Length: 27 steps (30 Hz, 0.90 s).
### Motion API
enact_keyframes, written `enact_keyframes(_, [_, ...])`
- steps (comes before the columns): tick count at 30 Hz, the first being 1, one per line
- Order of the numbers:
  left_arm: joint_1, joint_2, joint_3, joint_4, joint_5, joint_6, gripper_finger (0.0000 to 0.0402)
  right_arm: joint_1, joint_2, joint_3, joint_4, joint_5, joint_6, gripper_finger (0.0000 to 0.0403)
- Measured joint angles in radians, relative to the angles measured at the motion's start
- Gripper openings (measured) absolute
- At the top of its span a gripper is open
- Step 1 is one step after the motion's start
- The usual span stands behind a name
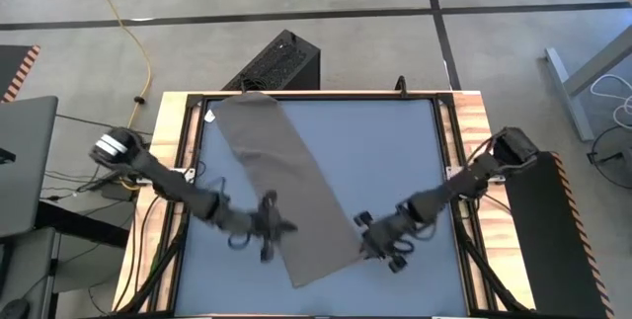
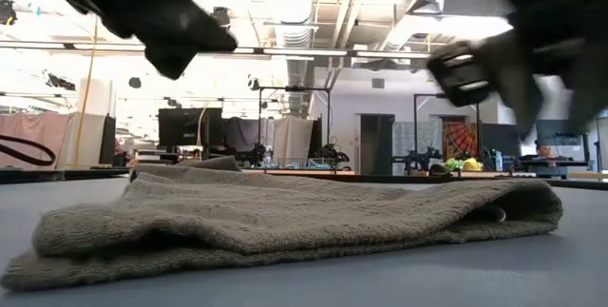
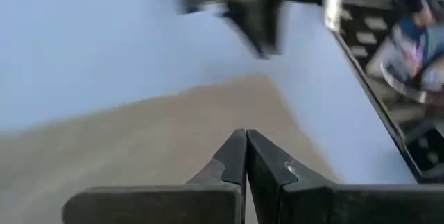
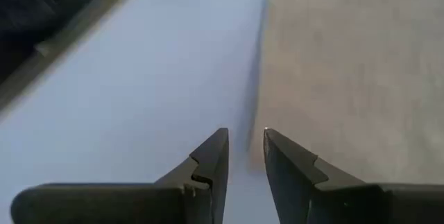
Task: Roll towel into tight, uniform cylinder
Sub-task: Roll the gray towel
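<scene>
The taupe towel point(image 1: 286, 191) lies as a long folded strip slanting across the blue table point(image 1: 395, 151), from the far left corner to the near middle. Its white tag point(image 1: 208, 116) sits at the far end. In the low view the towel point(image 2: 304, 217) rests flat in several layers. My left gripper point(image 1: 286, 226) is shut and hovers over the strip's left long edge near its near end; its wrist view shows towel point(image 3: 139, 154) below the closed fingertips point(image 3: 245, 135). My right gripper point(image 1: 359, 222) is open a little, above the strip's right long edge point(image 4: 260, 78), nothing between its fingers.
A wooden frame point(image 1: 474, 121) rims the table. A black box point(image 1: 281, 62) stands just beyond the far edge, close to the towel's far end. Bare blue table lies to the right of the strip and along the near left.
</scene>
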State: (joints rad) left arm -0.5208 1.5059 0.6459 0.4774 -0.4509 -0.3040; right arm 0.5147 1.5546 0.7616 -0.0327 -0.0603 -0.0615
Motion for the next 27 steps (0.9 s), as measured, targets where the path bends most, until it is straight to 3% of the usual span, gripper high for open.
enact_keyframes(3, [-0.080,0.182,0.159,-0.041,-0.029,0.124,0.0000,0.075,0.004,0.000,-0.047,0.116,-0.009,0.0118])
enact_keyframes(6, [-0.114,0.323,0.351,-0.216,-0.029,0.192,0.0000,0.123,0.000,0.000,-0.097,0.173,-0.123,0.0118])
enact_keyframes(11, [-0.124,0.472,0.656,-0.616,-0.033,0.146,0.0010,0.163,0.001,0.000,-0.145,0.275,-0.337,0.0118])
enact_keyframes(16, [-0.144,0.561,0.903,-0.964,-0.017,0.096,0.0047,0.164,0.002,0.000,-0.130,0.380,-0.408,0.0118])
enact_keyframes(20, [-0.169,0.606,0.993,-1.087,0.045,0.057,0.0091,0.148,0.009,0.000,-0.125,0.429,-0.416,0.0126])
enact_keyframes(27, [-0.208,0.636,0.990,-1.160,0.082,-0.068,0.0158,0.137,0.073,0.000,-0.037,0.434,-0.461,0.0179])
